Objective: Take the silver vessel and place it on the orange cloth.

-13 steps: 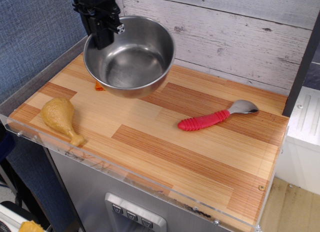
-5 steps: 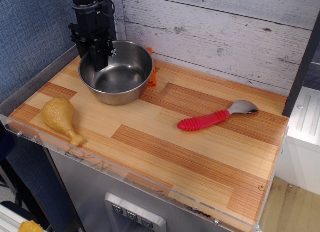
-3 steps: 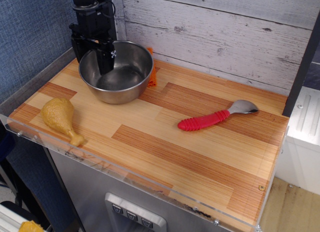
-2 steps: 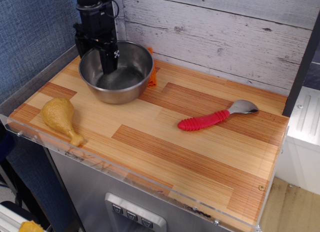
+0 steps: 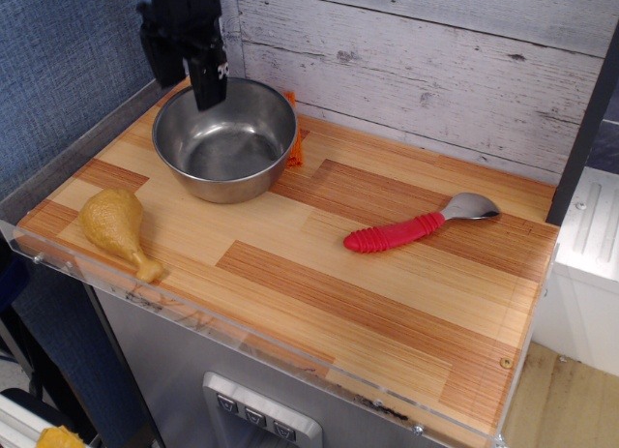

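Drumstick [image 5: 118, 229], tan toy, lies nearest the camera, in front of and slightly left of the silver vessel [image 5: 225, 138], well apart from it. Red-handled spoon [image 5: 419, 225] sits far off to the vessel's right on the worktop [image 5: 319, 274].

Vessel now rests flat, upright, on the orange cloth [image 5: 295, 143]; only a thin strip of cloth shows at the vessel's right rim, the rest hidden beneath. Seconds ago the vessel hung tilted in the air in the end effector's grip; it then came down, and a moment ago one finger was still dipped inside the bowl over the left rim.

End effector [image 5: 184, 75] has since lifted clear, above the vessel's rear-left rim, no contact visible. Fingers appear apart, holding nothing. Judged: placement done, release done, arm retreating.

Vessel look: large round steel bowl, rolled rim, no handles, polished inside with soft reflections, empty. Sits level, no rocking evident. It stands close to the grey plank wall [image 5: 435, 61] behind.
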